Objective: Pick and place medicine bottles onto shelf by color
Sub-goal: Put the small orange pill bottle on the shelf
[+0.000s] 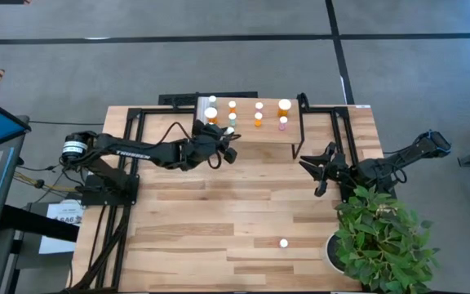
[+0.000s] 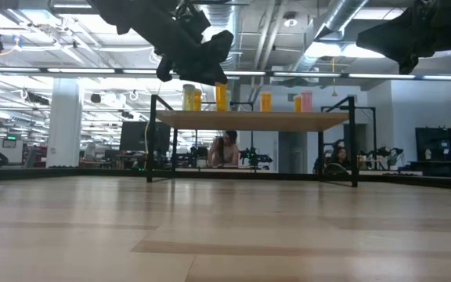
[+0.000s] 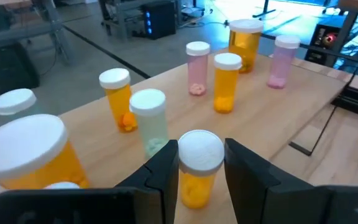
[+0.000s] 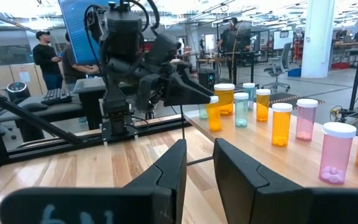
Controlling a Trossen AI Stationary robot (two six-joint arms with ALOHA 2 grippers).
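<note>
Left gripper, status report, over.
Left gripper shut on orange bottle at shelf edge. Right gripper empty, waiting beside shelf. One bottle on table.

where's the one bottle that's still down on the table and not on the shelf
In the high view, a lone white-capped bottle stands on the table's near side, right of centre, just left of the potted plant, far from the shelf.

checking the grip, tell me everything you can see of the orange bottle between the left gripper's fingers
The small orange translucent bottle with a round white cap stands upright between the left gripper's two dark fingers, which close on its sides just under the cap. Pale orange contents show in its lower half. It is over the light-wood shelf, at the near edge of the bottle group; whether its base rests on the board is hidden.
</note>
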